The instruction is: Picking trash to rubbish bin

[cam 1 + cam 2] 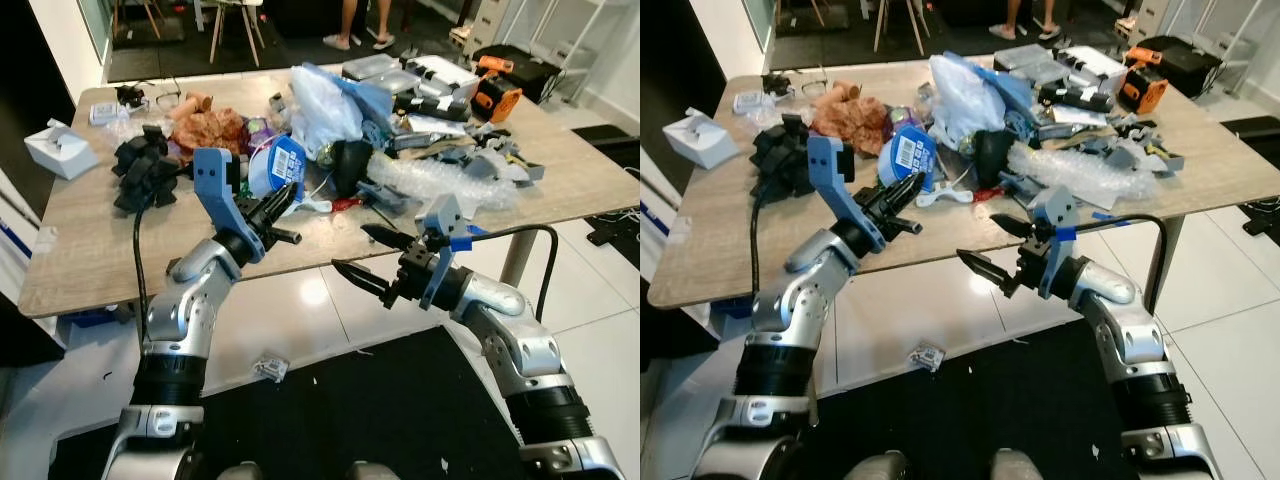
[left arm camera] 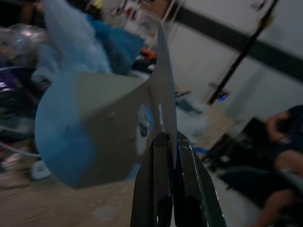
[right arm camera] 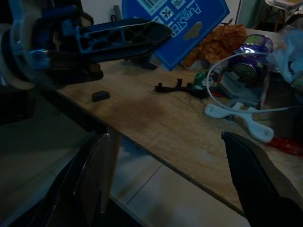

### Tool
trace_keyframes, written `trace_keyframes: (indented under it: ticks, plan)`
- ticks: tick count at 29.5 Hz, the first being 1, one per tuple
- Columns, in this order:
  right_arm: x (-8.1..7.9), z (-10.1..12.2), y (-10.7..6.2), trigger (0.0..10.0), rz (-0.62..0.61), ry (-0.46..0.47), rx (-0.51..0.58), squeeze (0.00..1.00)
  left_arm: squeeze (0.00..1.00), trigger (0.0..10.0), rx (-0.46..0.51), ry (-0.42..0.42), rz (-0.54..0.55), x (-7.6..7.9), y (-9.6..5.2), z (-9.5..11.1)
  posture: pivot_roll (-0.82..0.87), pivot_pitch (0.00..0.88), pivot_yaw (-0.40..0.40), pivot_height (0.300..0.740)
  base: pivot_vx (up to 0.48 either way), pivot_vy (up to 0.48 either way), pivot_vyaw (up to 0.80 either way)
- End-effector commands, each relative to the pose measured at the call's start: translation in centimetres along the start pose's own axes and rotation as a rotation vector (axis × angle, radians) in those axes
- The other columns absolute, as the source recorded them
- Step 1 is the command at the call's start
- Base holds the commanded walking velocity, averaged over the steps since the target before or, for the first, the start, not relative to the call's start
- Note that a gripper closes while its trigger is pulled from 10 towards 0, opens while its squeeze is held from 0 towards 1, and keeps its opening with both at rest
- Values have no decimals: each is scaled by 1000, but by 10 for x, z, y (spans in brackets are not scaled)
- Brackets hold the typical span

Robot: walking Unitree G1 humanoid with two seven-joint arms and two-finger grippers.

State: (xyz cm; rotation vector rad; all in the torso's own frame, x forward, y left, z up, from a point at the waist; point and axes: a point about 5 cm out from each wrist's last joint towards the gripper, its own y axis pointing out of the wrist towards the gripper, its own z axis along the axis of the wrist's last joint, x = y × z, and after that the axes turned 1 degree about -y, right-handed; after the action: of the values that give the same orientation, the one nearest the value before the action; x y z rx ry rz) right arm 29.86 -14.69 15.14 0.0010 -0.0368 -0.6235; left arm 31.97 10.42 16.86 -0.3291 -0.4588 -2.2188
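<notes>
Two black fingers of the left gripper (image 1: 283,203) pinch a blue carton (image 1: 275,165), light, thin and bendable, by its edge, while the right gripper (image 1: 371,258) hangs spread.

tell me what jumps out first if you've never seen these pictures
The heap of trash across the far side of the wooden table: plastic bags, bubble wrap, black parts. Next, the left gripper at the near edge, shut on a blue package. The right gripper hangs open just off the table's edge.

Bright head views, dim wrist views
</notes>
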Motion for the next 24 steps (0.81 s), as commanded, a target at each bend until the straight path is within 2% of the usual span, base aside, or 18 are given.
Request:
trace_keyframes:
  ticks: [1, 4, 11, 24]
  plan:
    - [-3, -2, -1, 10000, 9, 10, -4, 0, 0, 10000, 26, -12, -51, 8, 2, 0, -103, 0, -13, 740, 0, 0, 0]
    - [-9, -6, 4, 10000, 21, 28, -5, 0, 0, 10000, 41, -20, -67, 6, -1, -1, -108, 0, -16, 740, -290, 0, 0]
    - [-7, -8, 7, 10000, 0, 113, 35, 0, 0, 10000, -40, 83, -90, 1, -9, -14, -108, 0, -17, 740, -401, 0, 0]
    - [-4, -9, 7, 10000, -30, 162, 51, 0, 0, 10000, -56, 118, -116, 3, -8, -17, -104, 0, -22, 740, -480, 0, 0]
